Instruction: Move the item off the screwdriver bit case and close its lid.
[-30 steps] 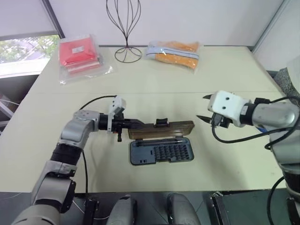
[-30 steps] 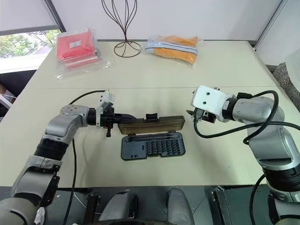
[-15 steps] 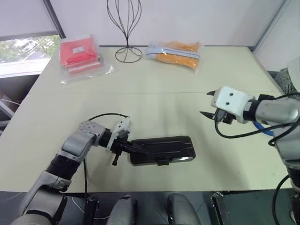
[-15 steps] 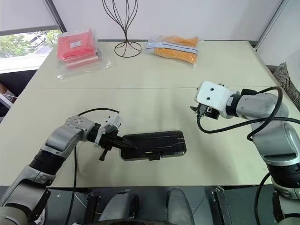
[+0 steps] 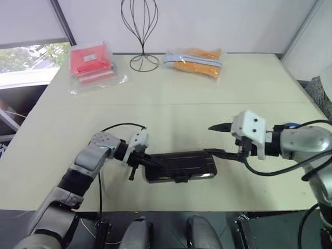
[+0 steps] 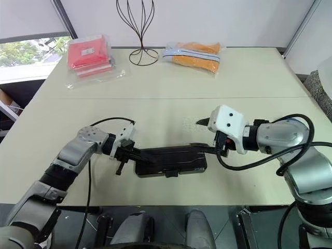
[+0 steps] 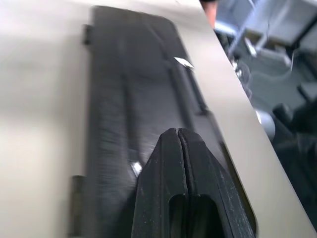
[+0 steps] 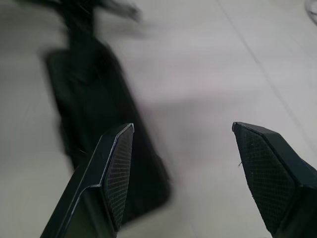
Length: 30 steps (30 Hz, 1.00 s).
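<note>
Lid now folded flat over the screwdriver bit case (image 5: 180,165) near the table's front edge, pinched-together left gripper (image 5: 146,160) resting on it, spread empty right gripper (image 5: 221,140) brought to its far end, likely to press it latched

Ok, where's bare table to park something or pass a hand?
Free: the wide middle band between the closed case and the far row of red packet, wire stand and orange packet. Crowded: both case ends, by the left gripper and right gripper.
</note>
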{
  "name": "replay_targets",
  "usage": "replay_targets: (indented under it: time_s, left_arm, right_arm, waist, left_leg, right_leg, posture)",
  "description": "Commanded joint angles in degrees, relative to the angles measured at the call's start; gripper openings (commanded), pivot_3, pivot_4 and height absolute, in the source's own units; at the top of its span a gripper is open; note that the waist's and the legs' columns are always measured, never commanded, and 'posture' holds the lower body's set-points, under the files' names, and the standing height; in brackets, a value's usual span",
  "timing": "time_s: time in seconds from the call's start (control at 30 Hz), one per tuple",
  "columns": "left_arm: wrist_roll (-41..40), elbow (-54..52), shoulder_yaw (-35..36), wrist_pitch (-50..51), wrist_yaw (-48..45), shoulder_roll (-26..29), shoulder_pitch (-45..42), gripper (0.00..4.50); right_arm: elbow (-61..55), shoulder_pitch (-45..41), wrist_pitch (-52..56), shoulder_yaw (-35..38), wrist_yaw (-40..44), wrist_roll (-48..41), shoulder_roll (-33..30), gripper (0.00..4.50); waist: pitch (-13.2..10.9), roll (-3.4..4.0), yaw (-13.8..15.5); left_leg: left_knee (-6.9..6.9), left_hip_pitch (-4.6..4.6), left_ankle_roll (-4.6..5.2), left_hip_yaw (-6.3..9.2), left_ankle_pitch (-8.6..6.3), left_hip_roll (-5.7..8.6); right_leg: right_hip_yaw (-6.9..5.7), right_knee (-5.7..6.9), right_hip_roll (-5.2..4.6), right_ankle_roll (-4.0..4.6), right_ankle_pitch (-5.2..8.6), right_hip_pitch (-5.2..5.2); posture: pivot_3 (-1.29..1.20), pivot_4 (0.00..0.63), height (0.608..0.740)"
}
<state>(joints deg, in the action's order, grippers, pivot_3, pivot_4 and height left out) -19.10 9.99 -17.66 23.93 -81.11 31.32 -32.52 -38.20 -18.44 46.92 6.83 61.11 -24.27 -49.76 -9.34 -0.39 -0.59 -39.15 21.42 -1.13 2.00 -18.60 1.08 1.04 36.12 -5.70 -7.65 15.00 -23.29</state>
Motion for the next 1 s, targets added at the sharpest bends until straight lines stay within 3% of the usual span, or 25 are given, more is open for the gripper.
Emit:
replay_targets:
  time_s: [0.03,0.13,0.27,0.3,0.6,1.0]
  left_arm:
    - [-2.49,-2.21,2.95,4.42,0.1,0.67,-3.98,0.0]
    - [-2.34,-0.44,3.17,4.99,0.25,-0.23,-6.89,0.0]
    - [0.78,7.01,1.54,1.32,0.98,-3.38,-11.15,0.0]
    - [1.57,8.74,1.17,0.58,1.32,-4.34,-11.92,0.0]
    - [8.08,21.53,-0.56,-7.9,3.89,-11.4,-15.13,0.0]
    - [10.7,24.66,-1.42,-10.68,3.78,-15.3,-14.08,0.0]
  right_arm:
    - [-3.12,2.43,0.06,-0.76,1.18,-5.0,-0.25,3.29]
    - [-3.27,4.15,-0.84,-3.76,0.69,-5.97,0.14,2.46]
    - [-2.01,6.38,-3.79,-11.38,0.02,-3.72,1.1,0.34]
    - [-1.22,6.66,-4.48,-13.38,-0.37,-2.85,1.49,0.16]
    - [5.45,7.79,-10.09,-24.93,-3.68,5.43,4.03,0.16]
    - [8.0,7.53,-10.98,-25.65,-11.17,10.42,8.62,0.16]
  waist:
    - [-0.08,-0.09,0.02]
    - [-0.12,-0.09,-0.01]
    - [-0.13,-0.11,-0.02]
    - [-0.14,-0.13,-0.02]
    - [-0.29,-0.3,-0.04]
    - [-0.32,-0.36,-0.12]
  left_leg:
    - [0.0,0.03,0.02,0.0,-0.01,0.0]
    - [0.01,0.11,0.06,0.0,-0.04,0.01]
    - [0.0,0.08,0.07,-0.04,-0.04,0.02]
    - [0.0,0.07,0.07,-0.04,-0.04,0.02]
    - [0.0,0.1,0.07,-0.07,-0.04,0.02]
    - [0.0,0.09,0.06,-0.05,-0.04,0.02]
  right_leg:
    - [0.0,0.01,0.01,-0.01,0.0,-0.05]
    - [-0.02,0.0,0.02,-0.01,0.01,-0.12]
    - [-0.01,-0.03,0.01,-0.01,0.01,-0.09]
    - [-0.01,-0.02,0.02,-0.02,0.01,-0.09]
    - [-0.01,-0.01,0.03,-0.02,0.01,-0.14]
    - [-0.01,0.01,0.03,-0.02,0.01,-0.15]
  posture:
    - [0.0,0.15,0.74]
    - [0.0,0.15,0.74]
    - [0.0,0.15,0.74]
    - [0.0,0.15,0.74]
    - [0.0,0.15,0.74]
    - [0.0,0.15,0.74]
